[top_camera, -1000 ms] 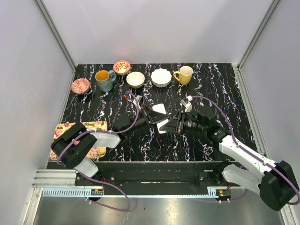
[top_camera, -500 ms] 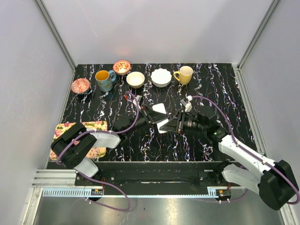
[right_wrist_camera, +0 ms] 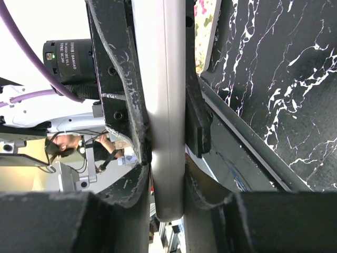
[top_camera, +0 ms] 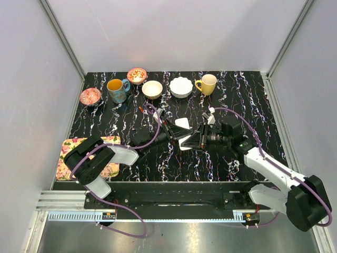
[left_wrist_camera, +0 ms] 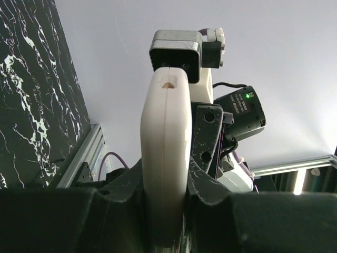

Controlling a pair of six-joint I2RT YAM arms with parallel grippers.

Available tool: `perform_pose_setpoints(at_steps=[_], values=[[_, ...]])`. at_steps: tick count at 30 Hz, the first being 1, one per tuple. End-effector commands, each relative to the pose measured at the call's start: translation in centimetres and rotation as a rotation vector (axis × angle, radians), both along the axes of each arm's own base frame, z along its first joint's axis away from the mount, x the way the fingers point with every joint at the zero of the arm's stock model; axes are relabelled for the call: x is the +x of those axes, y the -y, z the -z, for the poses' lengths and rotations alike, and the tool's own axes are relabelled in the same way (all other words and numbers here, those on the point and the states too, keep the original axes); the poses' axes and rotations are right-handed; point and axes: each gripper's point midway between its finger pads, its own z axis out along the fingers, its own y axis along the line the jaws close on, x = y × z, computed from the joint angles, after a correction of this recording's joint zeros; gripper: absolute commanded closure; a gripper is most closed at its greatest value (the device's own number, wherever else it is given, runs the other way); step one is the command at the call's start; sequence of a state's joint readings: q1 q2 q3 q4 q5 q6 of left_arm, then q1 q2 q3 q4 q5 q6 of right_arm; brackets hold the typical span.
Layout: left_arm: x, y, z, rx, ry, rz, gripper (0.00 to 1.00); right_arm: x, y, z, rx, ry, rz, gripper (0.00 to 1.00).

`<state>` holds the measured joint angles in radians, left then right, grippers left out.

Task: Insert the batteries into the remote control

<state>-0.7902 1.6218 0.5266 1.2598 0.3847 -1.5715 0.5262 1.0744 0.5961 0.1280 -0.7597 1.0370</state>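
The left gripper (left_wrist_camera: 164, 182) is clamped on the remote control (left_wrist_camera: 164, 126), its two dark fingers pressed against the slab's broad faces. Seen edge-on from that wrist, the remote is a slim white slab with rounded corners. A fine seam runs down its narrow side, and there is a small notch near the far end. Just past the left fingertips, the right gripper (right_wrist_camera: 167, 182) grips the same slab from the opposite direction, jaws closed on its faces. From its own wrist the edge looks smooth and pale grey. The remote sits between the two grippers, over the middle of the black marbled table (top_camera: 253, 105). Well beyond both grippers, a white scalloped bowl (top_camera: 180, 87) and a yellow cup (top_camera: 207, 84) stand along the table's far edge.
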Motion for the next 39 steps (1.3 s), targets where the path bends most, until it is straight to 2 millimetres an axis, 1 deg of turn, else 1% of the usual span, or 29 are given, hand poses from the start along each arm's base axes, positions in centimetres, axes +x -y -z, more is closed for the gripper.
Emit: perform_pose_setpoints(at_steps=[1, 2, 3, 4, 9, 13, 14, 17, 18, 20, 21, 23, 24, 25, 29, 32, 33, 35, 39], values=[[-11.8, -0.3, -8.9, -0.289, 0.38, 0.392, 1.0, 7.1, 1.0, -2.5, 0.006, 0.159, 0.234, 1.0], [-12.1, -0.3, -9.1, -0.293, 0.39, 0.401, 1.0, 7.2, 1.1, -2.7, 0.019, 0.149, 0.236, 1.0], [-12.5, -0.3, -9.3, -0.298, 0.404, 0.414, 1.0, 7.9, 1.4, -2.7, 0.025, 0.143, 0.252, 1.0], [-12.5, -0.3, -9.8, -0.306, 0.417, 0.417, 1.0, 8.2, 1.4, -3.3, 0.043, 0.156, 0.256, 1.0], [-12.8, -0.1, -9.9, -0.305, 0.428, 0.434, 1.0, 9.6, 1.7, -4.4, 0.091, 0.157, 0.274, 1.0], [-11.9, -0.3, -9.5, -0.299, 0.412, 0.403, 1.0, 8.5, 0.9, -5.3, 0.125, 0.177, 0.173, 1.0], [-11.6, -0.3, -9.4, -0.296, 0.406, 0.39, 1.0, 7.8, 0.7, -5.4, 0.13, 0.181, 0.129, 0.99], [-10.4, -0.5, -8.5, -0.277, 0.382, 0.348, 1.0, 6.4, 0.8, -5.4, 0.117, 0.194, 0.067, 0.86], [-10.2, -0.5, -8.3, -0.272, 0.377, 0.338, 1.0, 5.9, 0.9, -5.9, 0.117, 0.21, 0.056, 0.76], [-9.6, -0.6, -7.7, -0.259, 0.36, 0.319, 1.0, 5.1, 1.1, -5.6, 0.097, 0.206, 0.031, 0.67], [-9.3, -0.6, -7.5, -0.255, 0.354, 0.31, 1.0, 4.6, 1.3, -5.8, 0.088, 0.205, 0.027, 0.6], [-9.0, -0.5, -7.1, -0.246, 0.346, 0.299, 1.0, 4.0, 1.5, -6.1, 0.084, 0.224, 0.016, 0.54], [-8.9, -0.4, -7.1, -0.246, 0.347, 0.297, 1.0, 3.8, 1.6, -6.1, 0.079, 0.217, 0.013, 0.49], [-8.8, -0.4, -7.1, -0.246, 0.348, 0.293, 1.0, 3.6, 1.6, -6.1, 0.079, 0.217, 0.006, 0.47], [-8.4, -0.2, -6.9, -0.243, 0.344, 0.283, 1.0, 3.1, 1.8, -6.3, 0.07, 0.224, 0.002, 0.43], [-8.3, -0.2, -7.0, -0.245, 0.345, 0.275, 1.0, 2.8, 2.0, -5.8, 0.05, 0.224, -0.006, 0.44], [-8.2, -0.2, -7.0, -0.246, 0.346, 0.27, 1.0, 2.6, 2.1, -5.3, 0.034, 0.208, -0.009, 0.44], [-8.1, -0.3, -7.1, -0.248, 0.35, 0.263, 1.0, 2.3, 2.3, -4.9, 0.025, 0.214, -0.013, 0.45], [-7.6, -0.4, -7.1, -0.247, 0.343, 0.239, 1.0, 1.5, 2.4, -4.6, 0.028, 0.206, -0.045, 0.48]])
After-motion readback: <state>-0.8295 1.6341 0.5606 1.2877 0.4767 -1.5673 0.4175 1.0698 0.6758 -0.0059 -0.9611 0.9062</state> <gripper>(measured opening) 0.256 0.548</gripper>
